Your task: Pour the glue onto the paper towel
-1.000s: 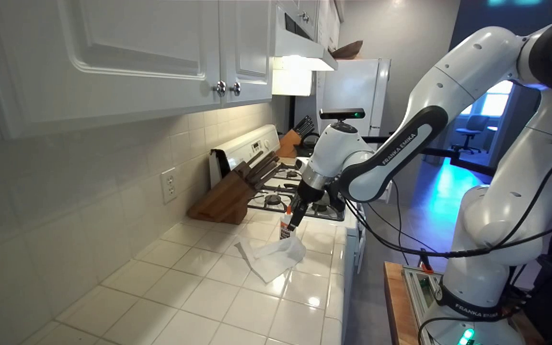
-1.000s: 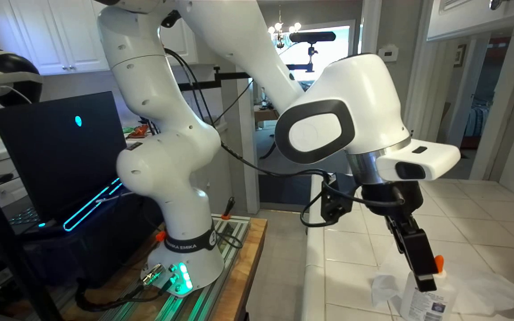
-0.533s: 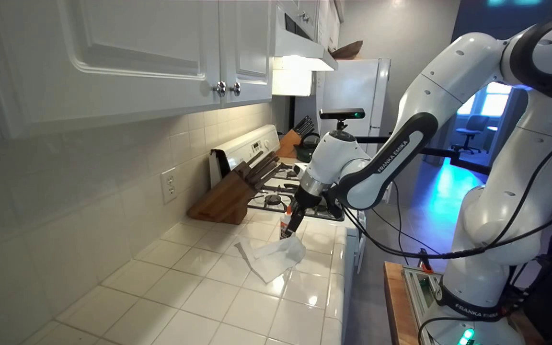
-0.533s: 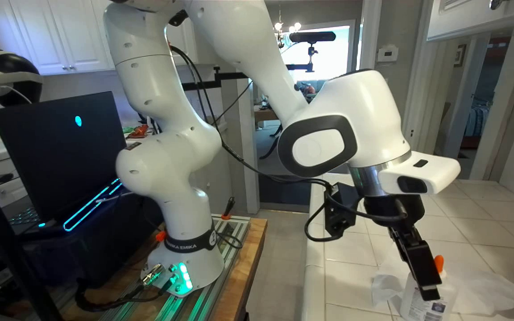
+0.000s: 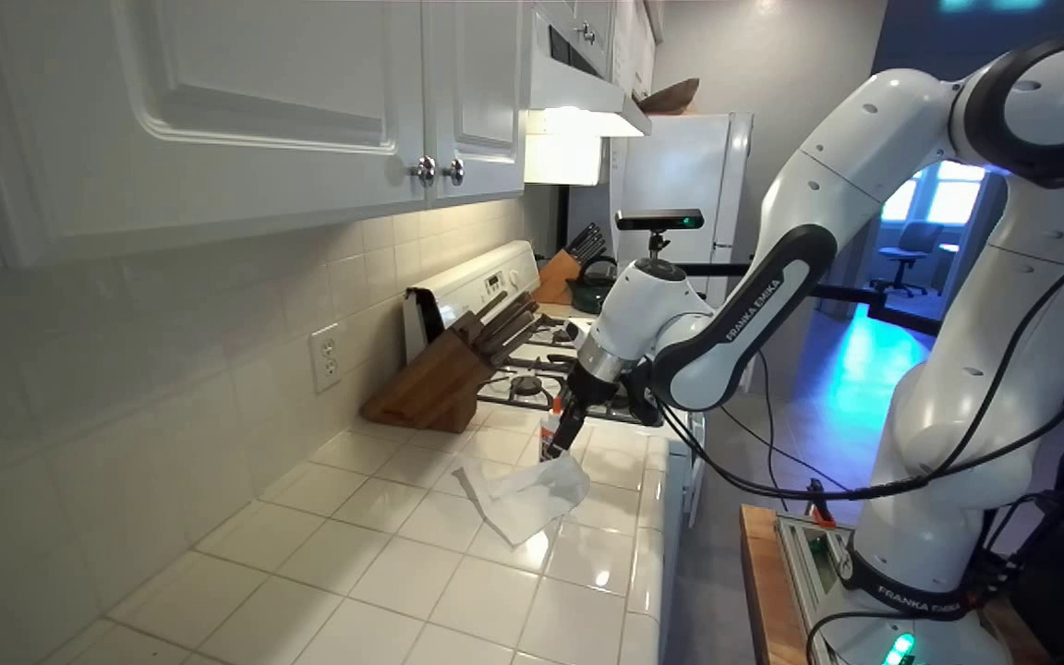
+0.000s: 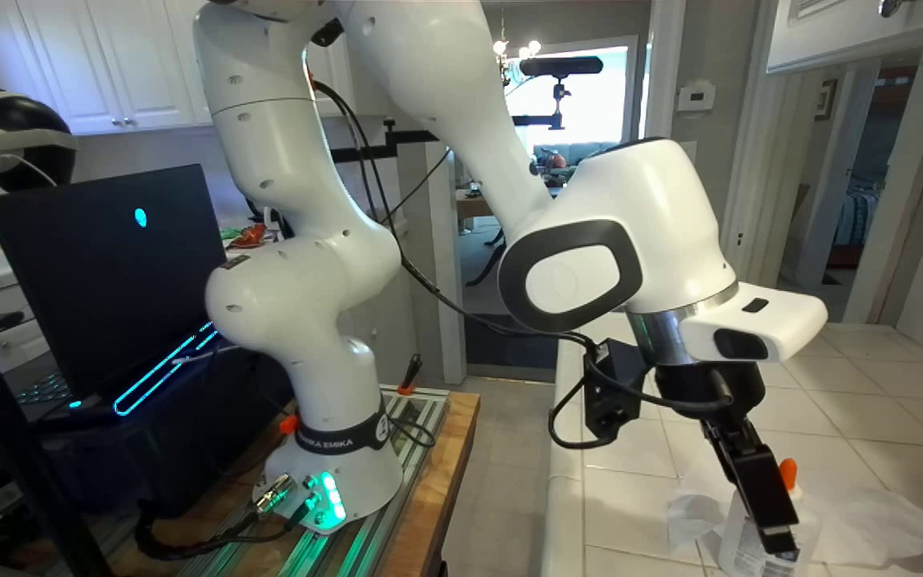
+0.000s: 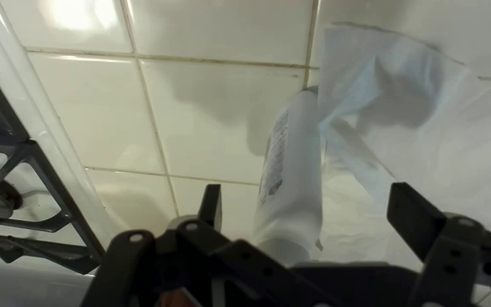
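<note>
- The gripper (image 7: 307, 209) has its two black fingers (image 7: 414, 217) wide apart.
- The wrist view shows the glue (image 7: 293, 170) in the space between the fingers, with a gap on its left and a gap on its right.
- The glue stands upright on the white tile counter (image 5: 356, 637). In an exterior view its orange top (image 6: 787, 473) peeks out just to the right of a finger.
- The white towel (image 5: 532, 503) lies wrinkled on the counter, on the near side of the glue in an exterior view. In the wrist view it is to the right of the glue. I cannot tell if the two touch.
- In that exterior view the white arm (image 5: 837, 180) comes in from the right, and the gripper slants down to the left.
- There, the stove (image 5: 513, 272) is past the glue, on the far side.
- A brown knife block (image 5: 426, 383) sits to the left of the glue, by the wall.
- On the wall, farther left and nearer, is a socket (image 5: 325, 357).
- White cupboards (image 5: 264, 74) hang up high on the left.
- A white fridge (image 5: 675, 175) stands far back.
</note>
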### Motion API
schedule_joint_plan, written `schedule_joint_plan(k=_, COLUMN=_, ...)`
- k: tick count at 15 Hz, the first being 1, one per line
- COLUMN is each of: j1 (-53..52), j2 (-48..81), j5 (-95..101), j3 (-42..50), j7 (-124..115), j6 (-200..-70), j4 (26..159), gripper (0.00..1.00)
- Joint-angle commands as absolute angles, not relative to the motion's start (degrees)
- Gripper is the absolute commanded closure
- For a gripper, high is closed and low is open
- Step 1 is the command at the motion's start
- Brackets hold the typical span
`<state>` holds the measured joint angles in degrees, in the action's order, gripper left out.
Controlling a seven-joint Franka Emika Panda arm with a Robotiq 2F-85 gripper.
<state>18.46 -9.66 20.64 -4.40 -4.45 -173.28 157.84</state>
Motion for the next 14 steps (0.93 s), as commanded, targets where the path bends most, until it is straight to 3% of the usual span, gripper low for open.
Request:
schedule_joint_plan(k=1, j1=20.25, j2=-7.49, j5=22.66, j3=-5.91, j7=-6.70, j6=-175.79, j4=157.36, gripper=0.00)
schedule_joint_plan(k=10, j1=22.96, j2=-5.80, j5=24.07, j3=-7.61, j7=-7.56, j6=-177.61, j4=156.52, gripper=0.03)
schedule_joint_plan(k=11, j1=23.13, j2=-5.63, j5=23.98, j3=-7.74, j7=-7.51, j6=-177.64, j4=156.42, gripper=0.10)
schedule_joint_plan(k=12, j1=23.41, j2=-5.57, j5=23.94, j3=-7.95, j7=-7.53, j6=-177.49, j4=156.33, gripper=0.28)
schedule_joint_plan(k=14, j1=23.73, j2=-5.48, j5=23.80, j3=-8.30, j7=-7.48, j6=-177.49, j4=156.36, gripper=0.38)
